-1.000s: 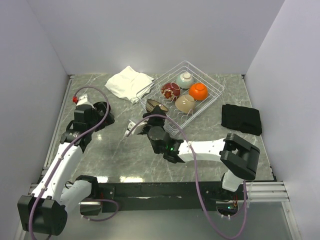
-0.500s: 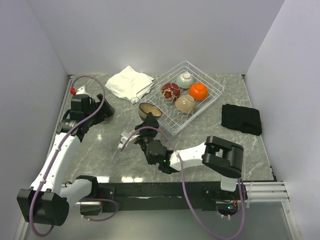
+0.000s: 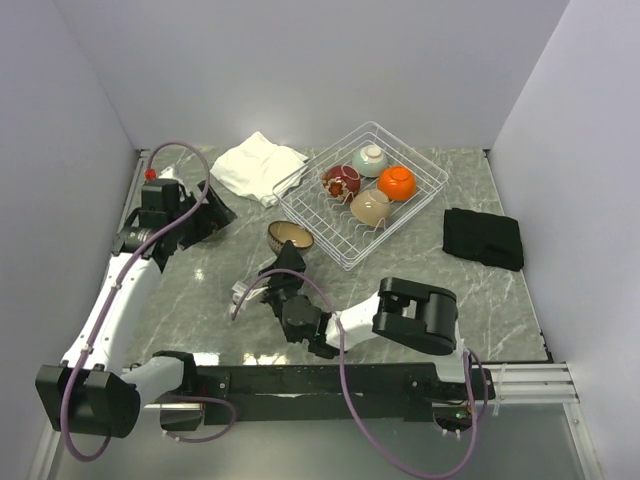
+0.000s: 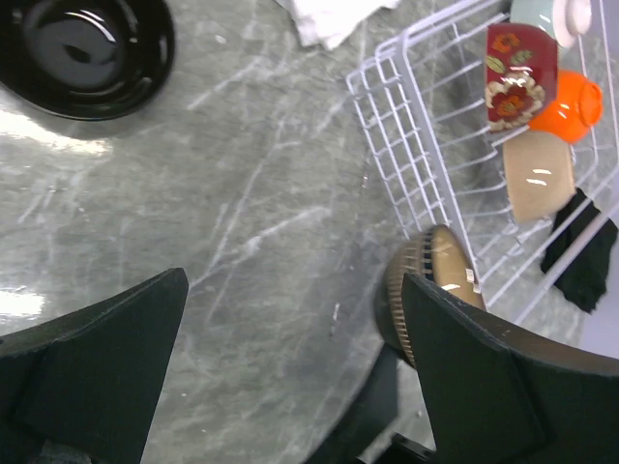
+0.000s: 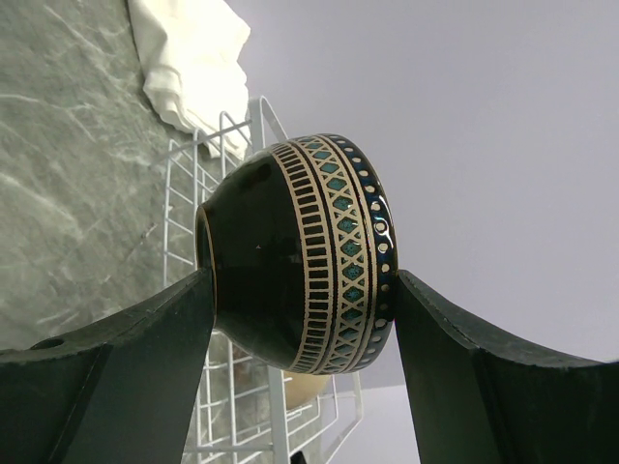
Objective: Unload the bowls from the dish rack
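So my right hand [image 5: 300, 290] is pinching the patterned bowl [image 5: 309, 261] between its rim and base, one finger on each. The bowl's tipped over sideways in the wrist view. From the top it's outside the rack [image 3: 318, 208], just off the rack's near-left corner. It's hanging above the desk, not touching it.

My left hand [image 4: 290, 367] is spread wide with nothing between the fingers, out over bare desk on the left side. There's a black bowl [image 4: 87, 48] sitting upright on the desk near it, well apart from the rack.

The rack has four bowls in it, bunched toward its far-right half: red flowered bowl [image 3: 341, 181], pale bowl [image 3: 369, 160], orange bowl [image 3: 397, 182], beige bowl [image 3: 371, 207]. The near-left part of the rack is just bare wire.

White cloth [image 3: 257, 165] lies just beside the rack's left end, black cloth [image 3: 483, 237] lies on the right.
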{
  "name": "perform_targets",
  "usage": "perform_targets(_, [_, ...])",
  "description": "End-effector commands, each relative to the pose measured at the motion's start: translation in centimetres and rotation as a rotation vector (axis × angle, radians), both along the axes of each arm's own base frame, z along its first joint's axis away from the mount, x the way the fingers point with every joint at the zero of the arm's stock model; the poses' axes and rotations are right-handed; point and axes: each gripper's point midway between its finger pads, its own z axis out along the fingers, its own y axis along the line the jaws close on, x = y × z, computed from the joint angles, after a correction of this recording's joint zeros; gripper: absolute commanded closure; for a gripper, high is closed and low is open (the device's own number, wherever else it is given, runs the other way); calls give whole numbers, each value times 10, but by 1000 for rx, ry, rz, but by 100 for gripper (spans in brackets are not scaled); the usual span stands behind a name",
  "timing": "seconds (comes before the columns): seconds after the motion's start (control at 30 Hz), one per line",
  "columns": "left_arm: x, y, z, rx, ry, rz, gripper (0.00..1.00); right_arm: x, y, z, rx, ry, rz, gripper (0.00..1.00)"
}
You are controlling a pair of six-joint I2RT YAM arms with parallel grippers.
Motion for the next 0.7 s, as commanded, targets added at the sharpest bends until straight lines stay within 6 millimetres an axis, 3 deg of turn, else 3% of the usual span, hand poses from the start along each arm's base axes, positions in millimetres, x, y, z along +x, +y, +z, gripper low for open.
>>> perform_targets(0.0, [4,-17,14,-67,20,-72,1,-6,14,31,156,-47,14,83])
perform_targets(0.3, [-6,-40,-20,-120,212,-160,1,-13,31,-6,75,-30,17,83])
perform_targets(0.67, [-18,-60,-79,-71,413,-247,2,-24,51,-25,45,-13,32,83])
